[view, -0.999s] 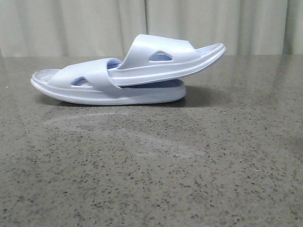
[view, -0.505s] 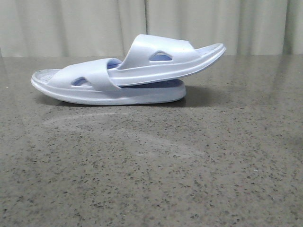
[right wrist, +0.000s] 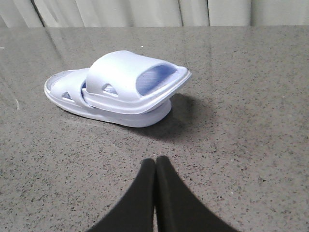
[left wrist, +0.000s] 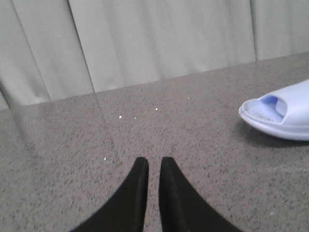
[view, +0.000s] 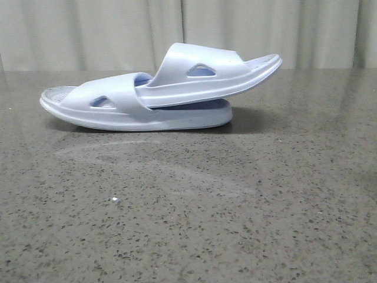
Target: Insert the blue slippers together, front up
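Since the two blue slippers (view: 159, 94) sit exactly as they did a second ago, nothing has shifted on the grey speckled surface (view: 188, 212) and both arms are clear of the pair. One slipper lies flat with its strap up; the second is pushed under that strap and rests tilted on top, its far end raised toward the right. That reads as the nesting finished. The count is two slippers, joined as one stack at the far middle of the surface. The left pincer (left wrist: 154, 163) is empty, tips nearly together with a narrow slit between. The right pincer (right wrist: 155, 163) is closed, tips touching, holding nothing.
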Controlling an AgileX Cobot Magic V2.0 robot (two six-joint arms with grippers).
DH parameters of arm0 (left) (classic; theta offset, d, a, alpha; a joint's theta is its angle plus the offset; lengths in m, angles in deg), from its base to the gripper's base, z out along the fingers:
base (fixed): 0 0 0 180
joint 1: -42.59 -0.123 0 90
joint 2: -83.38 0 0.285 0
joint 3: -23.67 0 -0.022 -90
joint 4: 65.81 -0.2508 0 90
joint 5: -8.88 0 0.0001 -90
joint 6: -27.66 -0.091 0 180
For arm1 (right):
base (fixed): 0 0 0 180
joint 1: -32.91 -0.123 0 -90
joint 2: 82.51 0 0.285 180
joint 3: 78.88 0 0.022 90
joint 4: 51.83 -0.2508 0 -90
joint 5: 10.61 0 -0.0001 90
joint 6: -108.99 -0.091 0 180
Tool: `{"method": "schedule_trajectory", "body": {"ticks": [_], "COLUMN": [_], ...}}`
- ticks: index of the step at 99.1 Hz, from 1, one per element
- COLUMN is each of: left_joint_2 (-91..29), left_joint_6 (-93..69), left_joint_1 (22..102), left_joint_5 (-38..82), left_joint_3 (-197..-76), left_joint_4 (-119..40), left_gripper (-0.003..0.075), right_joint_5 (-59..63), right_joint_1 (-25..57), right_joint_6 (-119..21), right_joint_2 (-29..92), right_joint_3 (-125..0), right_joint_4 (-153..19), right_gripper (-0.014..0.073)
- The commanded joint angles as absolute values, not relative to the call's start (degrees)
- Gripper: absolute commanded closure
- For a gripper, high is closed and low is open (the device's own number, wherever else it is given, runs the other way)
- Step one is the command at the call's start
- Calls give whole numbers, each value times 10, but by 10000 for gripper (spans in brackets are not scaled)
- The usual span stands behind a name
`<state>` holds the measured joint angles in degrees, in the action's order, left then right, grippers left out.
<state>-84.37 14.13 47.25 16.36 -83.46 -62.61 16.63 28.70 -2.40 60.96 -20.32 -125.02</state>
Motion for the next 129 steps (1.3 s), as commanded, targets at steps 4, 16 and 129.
{"method": "schedule_trajectory", "body": {"ticks": [4,16,129], "left_joint_2": [-862,-893,-908], "left_joint_6": [172,173,176], "left_joint_1": [449,439,429], "left_joint_5": [103,95,157], "left_joint_3": [-815,-789,-784], "left_joint_4": [-641,-641,-631], "left_gripper": [705,705,705], "right_joint_5": [155,155,150], "right_joint_1": [285,285,285], "right_joint_6": [-16,-16,-16], "right_joint_2": [611,611,611], "right_joint_3": [-218,-218,-218], "right_joint_4": [-1265,-1265,-1265], "right_gripper": [693,693,693]}}
